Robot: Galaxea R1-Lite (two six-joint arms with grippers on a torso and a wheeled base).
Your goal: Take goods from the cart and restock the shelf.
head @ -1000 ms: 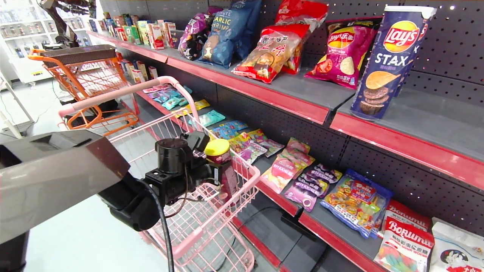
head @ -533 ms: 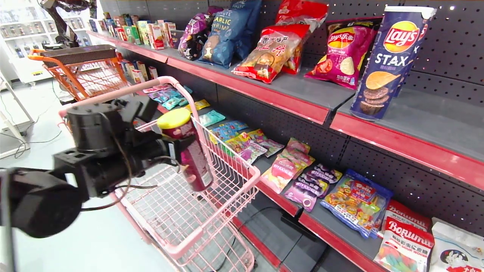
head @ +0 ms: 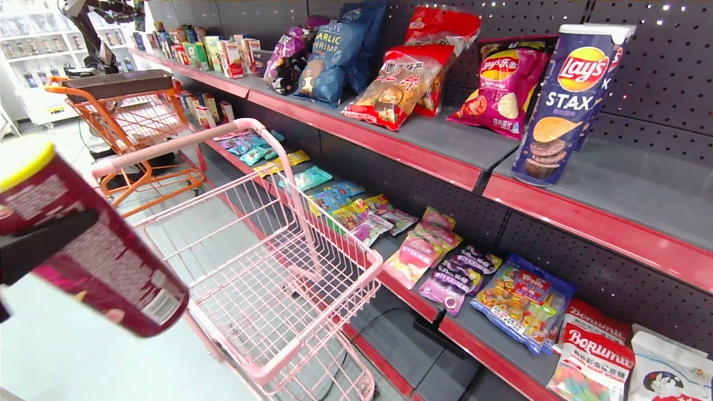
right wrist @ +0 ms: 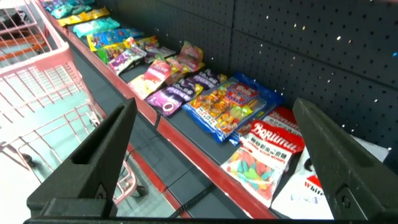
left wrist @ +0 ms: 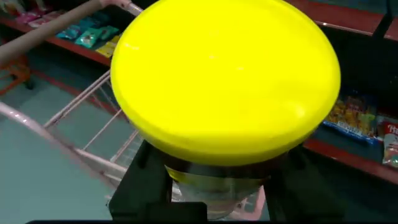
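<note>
my left gripper clamped on tilted can, up beside cart | my right gripper fingers apart, facing shelf

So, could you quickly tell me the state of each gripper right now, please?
Left gripper: shut on the yellow-lidded can.
Right gripper: open, holding nothing.
</note>
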